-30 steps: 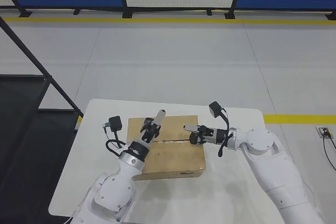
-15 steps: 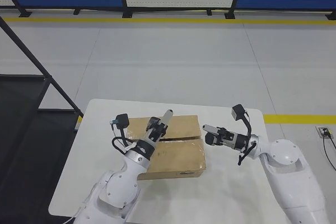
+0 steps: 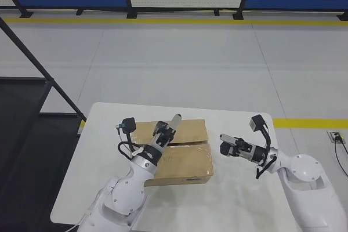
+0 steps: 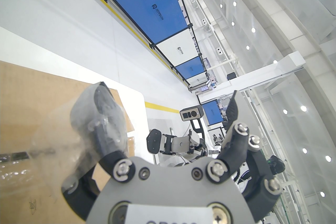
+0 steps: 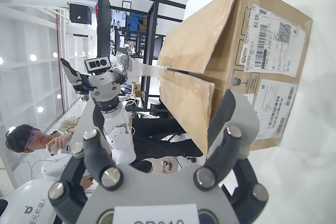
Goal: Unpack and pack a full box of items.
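Cardboard box [image 3: 182, 156] sits mid-table [image 3: 238, 197]. Left gripper [image 3: 175, 122] hovers over its far edge, fingers spread, tape [image 5: 143, 69] clinging. Right gripper [image 3: 224, 145], fingers spread too, sits over bare tabletop beside it.

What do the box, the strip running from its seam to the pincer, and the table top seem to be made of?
Box: brown cardboard, matt; its flap edges look rough and fibrous.
Strip: probably clear plastic tape, glossy, crumpled where it reaches the left pincer.
Table: smooth white top, faintly matt; the material cannot be told.
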